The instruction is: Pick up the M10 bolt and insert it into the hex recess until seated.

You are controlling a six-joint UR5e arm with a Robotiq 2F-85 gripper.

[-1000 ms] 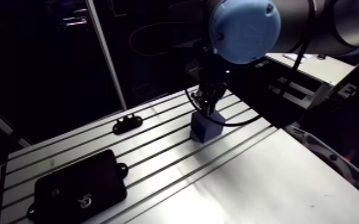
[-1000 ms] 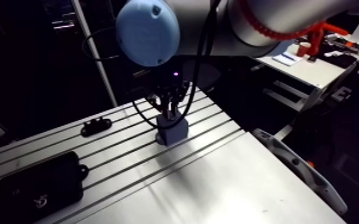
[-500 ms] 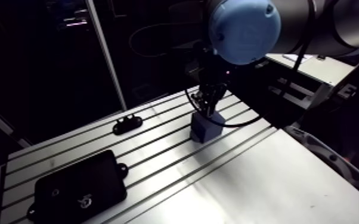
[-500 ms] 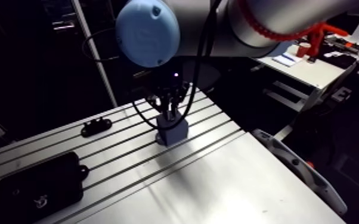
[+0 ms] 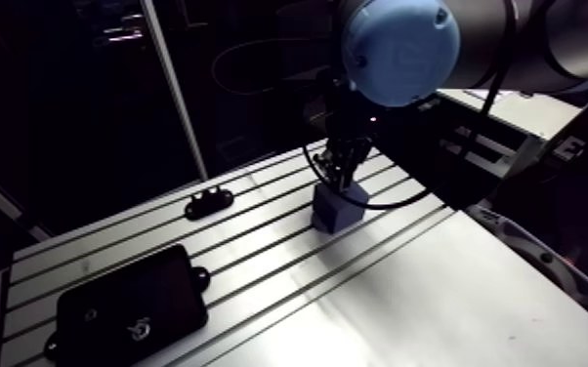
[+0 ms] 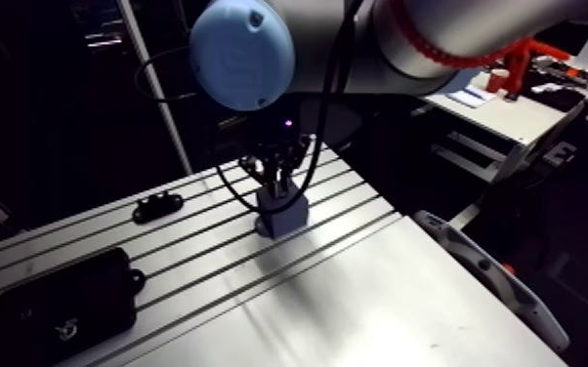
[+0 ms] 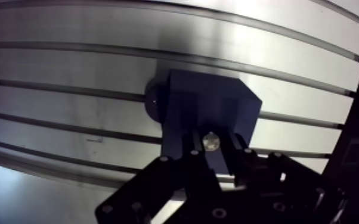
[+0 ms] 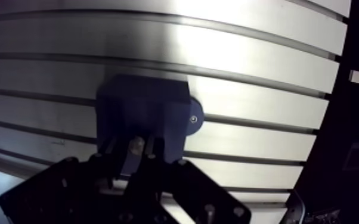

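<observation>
Our hand (image 7: 210, 150) pinches the bolt (image 7: 210, 140) between its fingers (image 7: 192, 152), just over the blue block (image 7: 209, 110) near the surface's (image 5: 259, 256) far edge.

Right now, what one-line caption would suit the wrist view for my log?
Gripper shut on the M10 bolt, directly above the blue block standing on the slotted aluminium table.
</observation>
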